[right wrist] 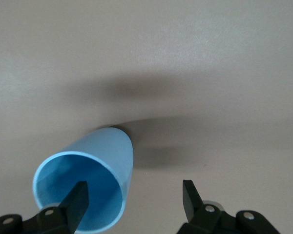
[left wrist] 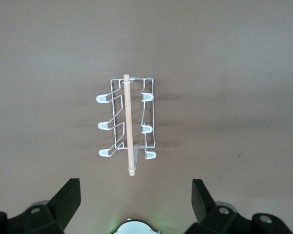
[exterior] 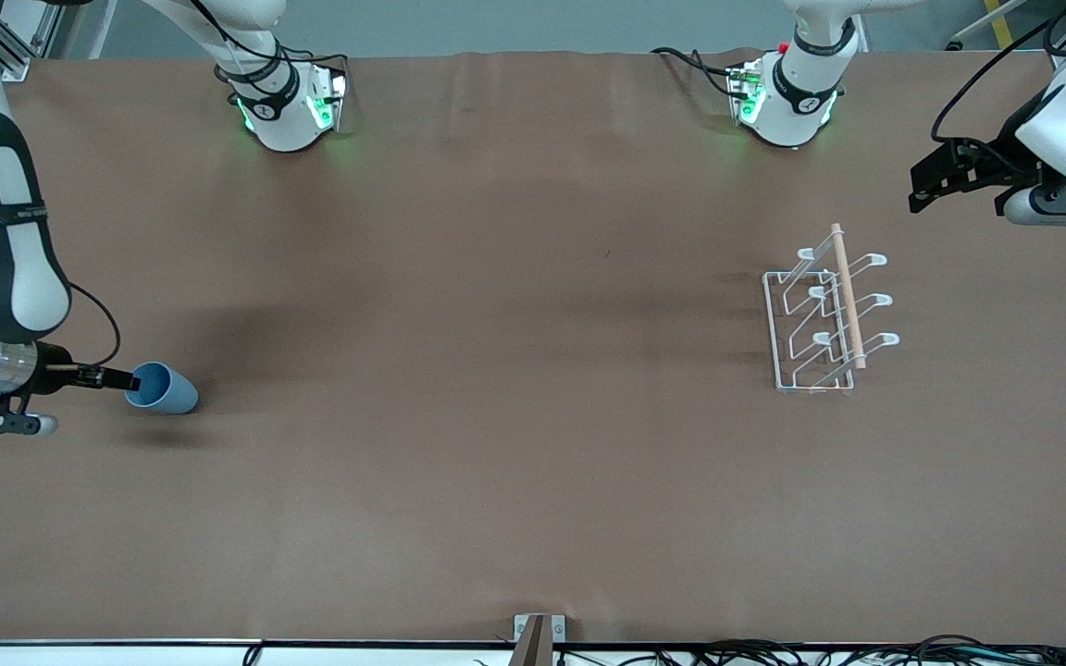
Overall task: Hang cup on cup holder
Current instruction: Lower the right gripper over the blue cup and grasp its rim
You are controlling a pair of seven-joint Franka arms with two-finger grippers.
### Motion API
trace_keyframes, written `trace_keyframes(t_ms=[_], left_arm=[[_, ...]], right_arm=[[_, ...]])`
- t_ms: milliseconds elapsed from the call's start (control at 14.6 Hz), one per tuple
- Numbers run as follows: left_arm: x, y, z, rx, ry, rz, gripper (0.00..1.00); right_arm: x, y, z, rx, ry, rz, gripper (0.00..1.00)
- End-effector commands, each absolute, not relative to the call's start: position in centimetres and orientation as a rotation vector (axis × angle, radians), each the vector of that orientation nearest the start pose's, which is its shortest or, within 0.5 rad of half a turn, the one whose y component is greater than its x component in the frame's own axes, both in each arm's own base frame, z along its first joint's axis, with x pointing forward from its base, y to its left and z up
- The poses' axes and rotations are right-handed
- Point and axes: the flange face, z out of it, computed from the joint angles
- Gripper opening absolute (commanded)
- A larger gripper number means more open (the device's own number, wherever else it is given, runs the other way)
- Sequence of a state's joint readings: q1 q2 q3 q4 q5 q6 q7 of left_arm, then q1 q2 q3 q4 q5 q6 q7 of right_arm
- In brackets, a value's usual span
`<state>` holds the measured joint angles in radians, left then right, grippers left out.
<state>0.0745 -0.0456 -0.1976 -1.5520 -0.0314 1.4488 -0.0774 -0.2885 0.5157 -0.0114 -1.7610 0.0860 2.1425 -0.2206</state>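
Two grippers stand spread: the right gripper (right wrist: 132, 204) at the cup (right wrist: 90, 180), one finger (right wrist: 77, 201) inside the mouth, the other outside, nothing clamped. The cup stands upright on the brown table (exterior: 496, 462). The left gripper (left wrist: 136, 200) waits open above the cup holder (exterior: 827, 314), well apart.

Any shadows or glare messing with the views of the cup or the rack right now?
Front view: soft shadows beside the cup and cup holder, green base lights, no glare. Right wrist view: a dark shadow on the table next to the cup. Left wrist view: even light, faint shadows by the cup holder.
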Motion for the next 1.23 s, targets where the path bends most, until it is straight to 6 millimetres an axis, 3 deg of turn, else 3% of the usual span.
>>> trace_keyframes(t_ms=[0,137,274,617,823,1028,1165], left_arm=[[52.4,-7.1,65.2,-3.173,0.088,0.104,1.0],[52.4,-7.1,65.2,-3.174,0.088,0.104,1.0],[52.5,-7.1,65.1,-3.174,0.088,0.107,1.0],[52.5,-7.0,65.1,-3.175,0.086,0.107,1.0],[52.5,-7.1,65.1,-3.174,0.088,0.107,1.0],[52.5,-7.1,65.0,-3.173,0.093,0.111,1.0],[53.0,-7.3,64.2,-3.17,0.131,0.135,1.0]], right_arm=[[61.5,-18.1,25.0,-3.014,0.189,0.183,0.56],[61.3,-18.1,24.4,-3.011,0.19,0.197,0.24],[61.3,-17.8,23.7,-3.007,0.184,0.21,0.04],[62.0,-17.5,25.2,-3.012,0.182,0.181,0.01],[62.1,-15.3,29.6,-2.996,0.133,0.169,0.01],[61.4,-12.3,34.4,-2.866,0.141,0.187,0.02],[61.0,-9.1,37.3,-2.782,0.115,0.194,0.02]])
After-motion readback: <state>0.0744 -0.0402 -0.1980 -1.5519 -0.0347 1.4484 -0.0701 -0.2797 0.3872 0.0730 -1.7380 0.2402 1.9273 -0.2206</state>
